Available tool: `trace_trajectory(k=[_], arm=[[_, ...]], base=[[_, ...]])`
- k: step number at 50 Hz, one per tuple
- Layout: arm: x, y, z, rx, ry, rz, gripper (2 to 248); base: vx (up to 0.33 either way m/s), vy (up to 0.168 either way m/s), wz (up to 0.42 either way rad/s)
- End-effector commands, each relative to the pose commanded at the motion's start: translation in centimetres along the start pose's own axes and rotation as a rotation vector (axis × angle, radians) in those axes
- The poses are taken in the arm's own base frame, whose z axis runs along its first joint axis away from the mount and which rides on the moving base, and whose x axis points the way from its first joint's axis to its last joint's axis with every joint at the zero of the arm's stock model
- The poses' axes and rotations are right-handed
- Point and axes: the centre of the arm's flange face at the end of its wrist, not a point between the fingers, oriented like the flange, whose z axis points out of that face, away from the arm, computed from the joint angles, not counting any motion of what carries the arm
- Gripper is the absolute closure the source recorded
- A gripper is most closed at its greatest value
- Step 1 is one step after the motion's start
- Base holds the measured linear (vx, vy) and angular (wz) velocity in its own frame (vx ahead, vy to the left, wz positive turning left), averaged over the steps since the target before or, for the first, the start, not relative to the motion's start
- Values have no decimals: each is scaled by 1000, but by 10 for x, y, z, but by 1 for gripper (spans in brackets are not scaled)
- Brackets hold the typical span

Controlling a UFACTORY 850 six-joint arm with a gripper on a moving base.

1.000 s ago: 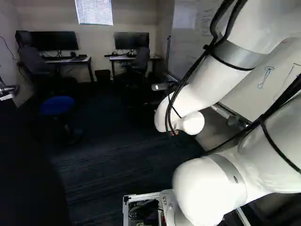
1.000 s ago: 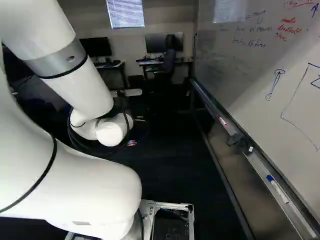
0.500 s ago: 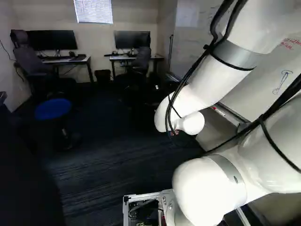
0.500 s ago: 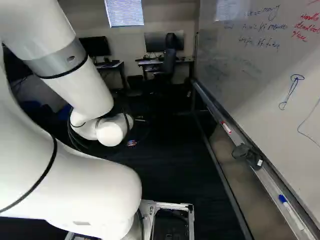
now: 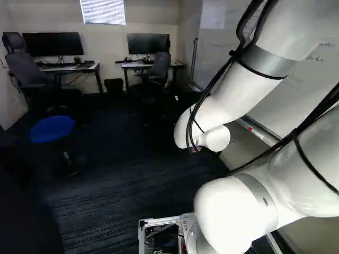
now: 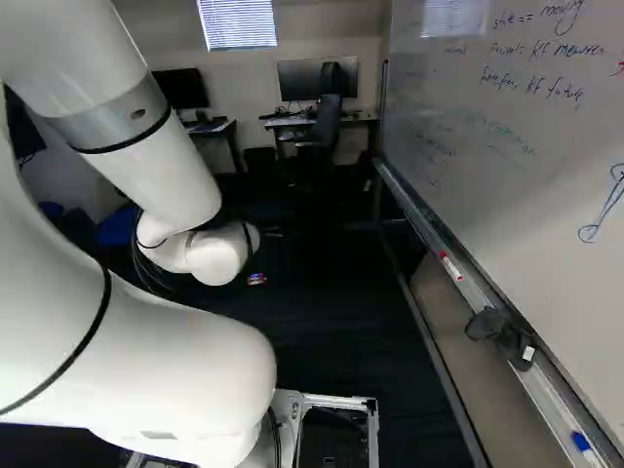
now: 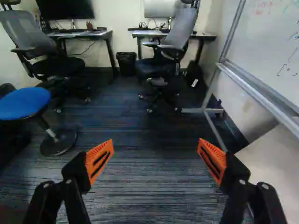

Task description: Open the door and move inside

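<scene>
The whiteboard [image 6: 526, 146] bears dark handwriting and, nearer the arm, a blue sketch [image 6: 606, 210]; a red-and-white marker [image 6: 450, 265] and a black object [image 6: 495, 328] lie on its ledge [image 6: 466, 285]; its stand's foot [image 7: 202, 111] juts onto the carpet [image 7: 149, 182]; beyond its far end are counters [image 7: 79, 34], office chairs [image 7: 174, 39] and a bin [image 7: 126, 63]; across from it stands a blue stool [image 7: 23, 103]; the gripper [image 7: 155, 142] is wide apart, holding nothing; where the door is, I cannot tell

Stool seat [image 7: 23, 102], left: solid blue. Carpet [image 7: 149, 186]: dark, finely striped. Pads [image 7: 98, 150]: orange (slots [image 7: 100, 159] black). Arm [image 6: 161, 180]: white, grey-banded. Whiteboard [image 6: 507, 195], right: white, marked in blue and red.
</scene>
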Motion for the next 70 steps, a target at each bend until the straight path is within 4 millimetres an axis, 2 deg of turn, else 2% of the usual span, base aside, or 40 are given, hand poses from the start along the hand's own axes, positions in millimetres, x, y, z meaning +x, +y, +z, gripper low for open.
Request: trace_trajectory(k=[70], arm=[[0,0,0,0,0,0,3]], base=[[166,4,-7]])
